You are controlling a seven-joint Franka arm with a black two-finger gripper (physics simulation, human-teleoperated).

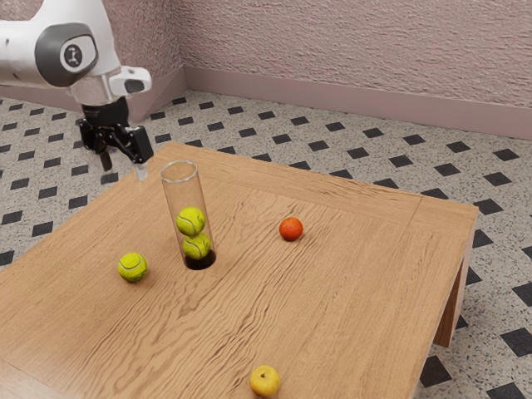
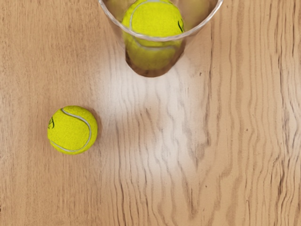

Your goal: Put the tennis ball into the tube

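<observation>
My gripper (image 1: 124,170) is high at the exterior view's upper left, its two fingers apart with nothing between them. A loose yellow-green tennis ball (image 1: 132,267) rests on the table, at the exterior view's left of the tube; the wrist view has this loose ball (image 2: 72,130) too. The clear tube (image 1: 171,199) stands upright on a dark base, with two tennis balls (image 1: 190,221) stacked inside. In the wrist view the tube's rim (image 2: 207,20) curves in front of the upper ball (image 2: 153,19).
The wooden table (image 1: 332,291) also bears an orange-red fruit (image 1: 291,229) beyond the tube toward the exterior view's right, and a yellow fruit (image 1: 264,381) near that view's lower edge. A pink wall and a tiled floor lie behind the table.
</observation>
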